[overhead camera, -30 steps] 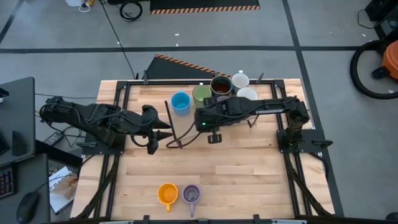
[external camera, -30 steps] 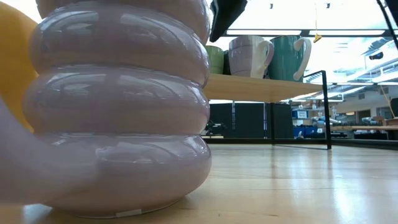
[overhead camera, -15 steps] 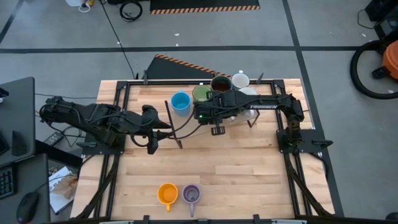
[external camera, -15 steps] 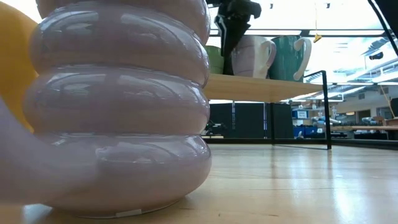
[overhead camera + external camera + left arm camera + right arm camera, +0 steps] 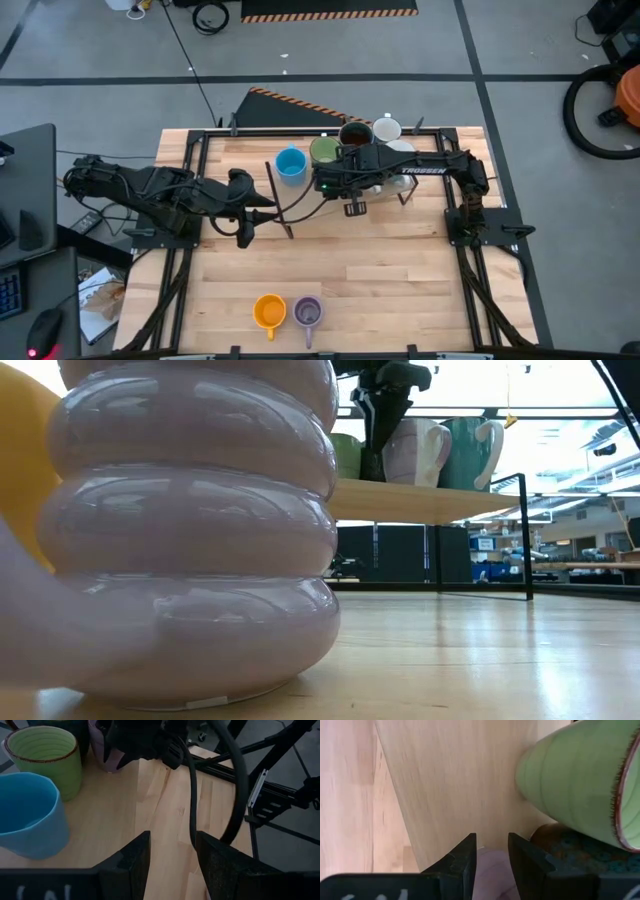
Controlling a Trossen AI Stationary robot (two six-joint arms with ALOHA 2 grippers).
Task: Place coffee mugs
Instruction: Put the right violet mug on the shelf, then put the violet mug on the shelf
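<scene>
Where visible from above: seven mugs (image 5: 290, 165), two arms.

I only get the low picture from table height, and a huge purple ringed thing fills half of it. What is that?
Observer: A small purple mug right in front of that camera, near the table's front edge. From above it stands beside an orange mug.
Operator: And the dark thing hanging over the cups at the back?
Observer: That is the right end effector. Its own camera shows it directly over a second purple mug, next to a green mug.
Operator: Is there another arm?
Observer: Yes. The left end effector is out of your view, open and empty, near a blue mug.
</scene>
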